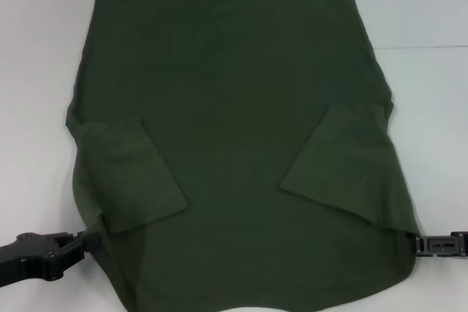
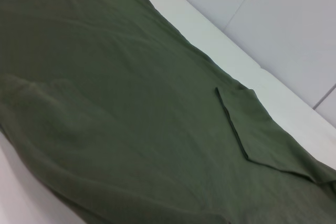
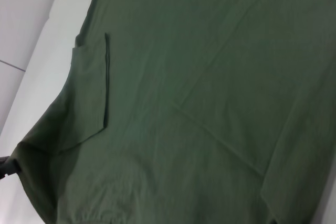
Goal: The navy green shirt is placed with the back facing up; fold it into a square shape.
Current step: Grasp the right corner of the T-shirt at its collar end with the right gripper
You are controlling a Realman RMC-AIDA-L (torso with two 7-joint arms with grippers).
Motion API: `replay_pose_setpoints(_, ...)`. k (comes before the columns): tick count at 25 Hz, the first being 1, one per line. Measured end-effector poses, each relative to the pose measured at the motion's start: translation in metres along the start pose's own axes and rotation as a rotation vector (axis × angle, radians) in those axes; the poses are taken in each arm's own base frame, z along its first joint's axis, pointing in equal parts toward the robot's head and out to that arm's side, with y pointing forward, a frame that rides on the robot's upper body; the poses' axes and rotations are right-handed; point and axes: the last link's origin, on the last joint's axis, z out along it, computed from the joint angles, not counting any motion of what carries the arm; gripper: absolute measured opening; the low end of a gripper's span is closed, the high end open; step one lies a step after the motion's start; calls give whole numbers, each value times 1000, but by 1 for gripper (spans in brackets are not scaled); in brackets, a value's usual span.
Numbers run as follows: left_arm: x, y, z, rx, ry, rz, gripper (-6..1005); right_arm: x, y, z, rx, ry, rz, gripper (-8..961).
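Navy green shirt (image 1: 234, 144) is spread back-up across the table (image 1: 424, 85), sleeves folded inward; being soft and limp, it is pinched at the near corners, left gripper (image 1: 82, 242) at 8 o'clock, right gripper (image 1: 415, 242) at 4 o'clock

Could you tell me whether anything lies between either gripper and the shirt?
Nothing visible does: the left gripper and right gripper each sit at an edge of the navy green shirt, on the white table.

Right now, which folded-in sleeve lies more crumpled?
The sleeve on the robot's left: wrinkled and bunched near the left pincer. The right sleeve lies flat with crisp edges.
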Motion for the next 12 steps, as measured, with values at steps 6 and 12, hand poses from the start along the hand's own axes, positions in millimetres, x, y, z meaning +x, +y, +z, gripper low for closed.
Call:
replay_pose_setpoints(6, 2, -1, -1, 4, 6, 0, 67, 1, 1, 1, 0, 16, 16, 811)
replay_pose_setpoints(12, 2, -2, -2, 7, 10, -1, 67, -1, 0, 0, 2, 6, 26, 796)
